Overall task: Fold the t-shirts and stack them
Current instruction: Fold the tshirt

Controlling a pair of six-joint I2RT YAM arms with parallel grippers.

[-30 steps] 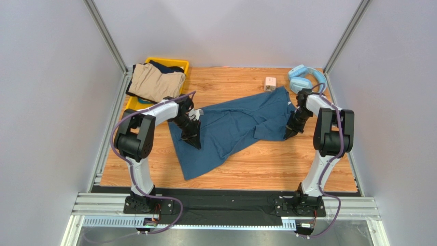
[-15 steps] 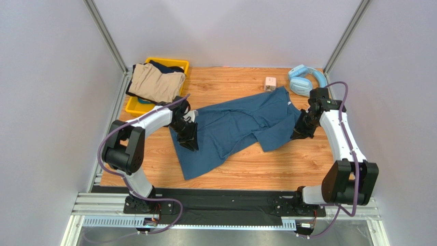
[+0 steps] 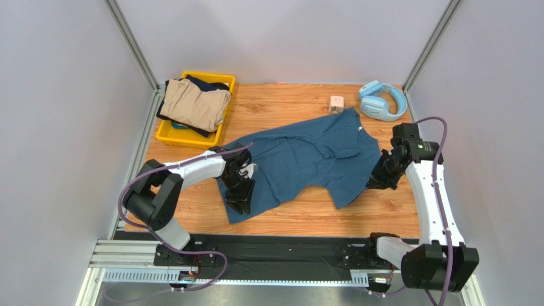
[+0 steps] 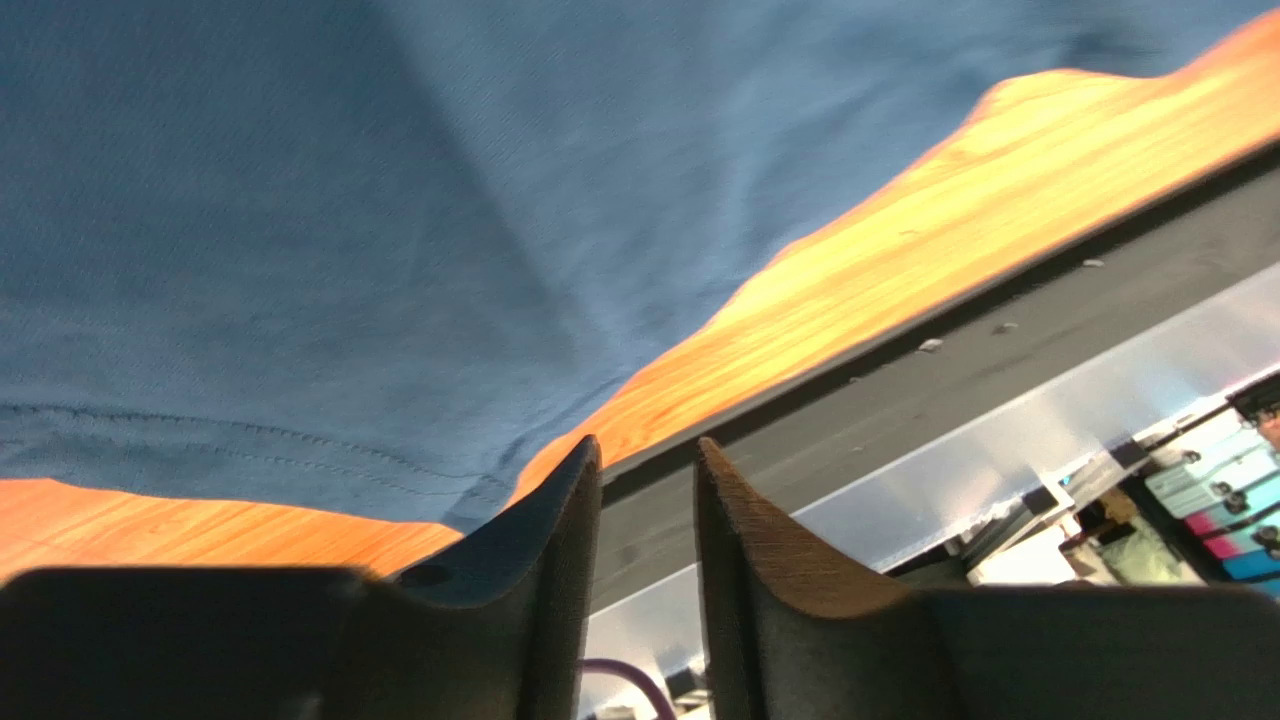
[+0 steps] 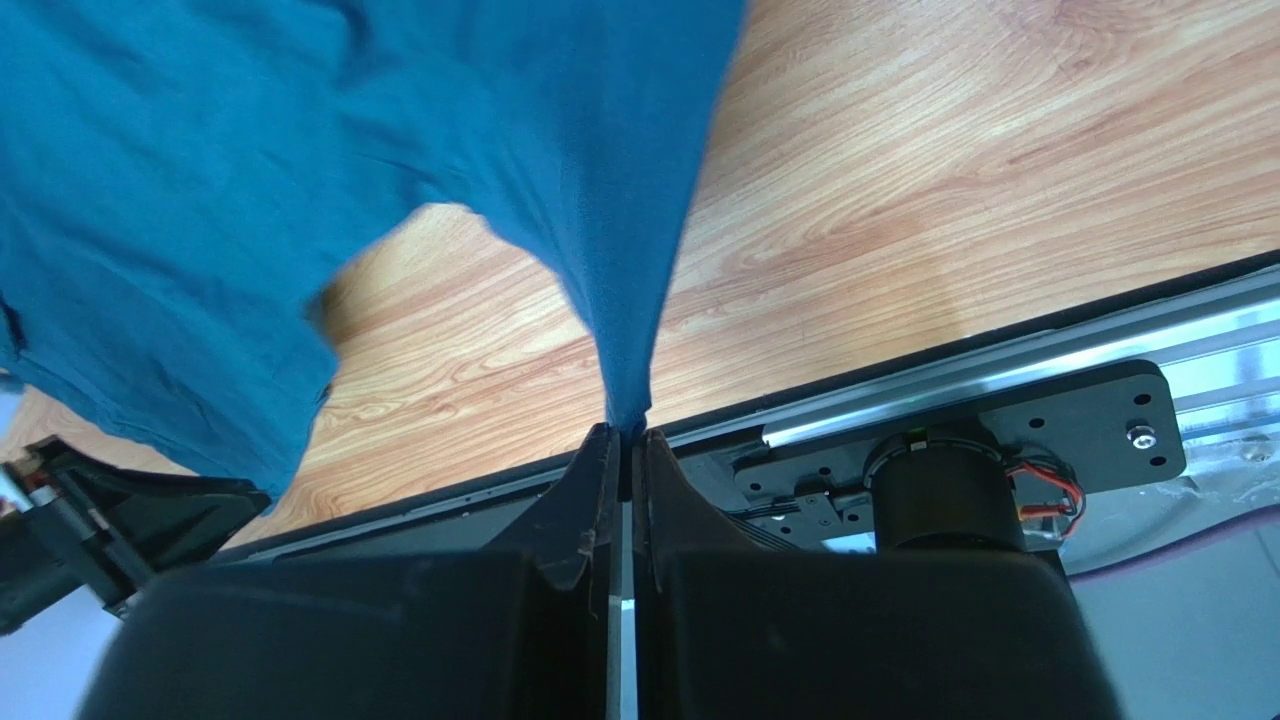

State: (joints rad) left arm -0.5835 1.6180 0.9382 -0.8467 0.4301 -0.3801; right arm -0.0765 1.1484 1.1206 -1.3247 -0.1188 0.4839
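1. Top external view: finds the right gripper (image 3: 375, 183) nearer the front right corner than a second ago, dragging one edge of the teal shirt (image 3: 300, 156) along.
2. Finds the left gripper (image 3: 242, 203) slid down the shirt's left side toward the front edge, and loosened from a tighter set.
3. Reads, on the right wrist view, as jaws pinched tight on a peak of teal cloth, with the fabric stretched away from them.
4. Reads, on the left wrist view, as a narrow gap between the fingers with nothing in it; looks past them to the hem and the bare table (image 3: 306, 210).
5. Points, most likely, to a spreading step: pulls the shirt wider and flatter ahead of any fold. Suggests a release on the left and a fresh grab lower on the hem. Shows no fold made yet and nothing stacked.
6. Places the teal shirt mid-table, slanting from far right to near left, mostly flat, creased through the middle, with one flap tugged to a point at the right.
7. Leaves the tan shirt (image 3: 195, 102) bunched over the yellow bin (image 3: 169, 134) at the far left, on top of a navy shirt (image 3: 207, 83), well apart from the teal one.
8. Notes headphones (image 3: 381, 101) at the far right, near the shirt's far end.
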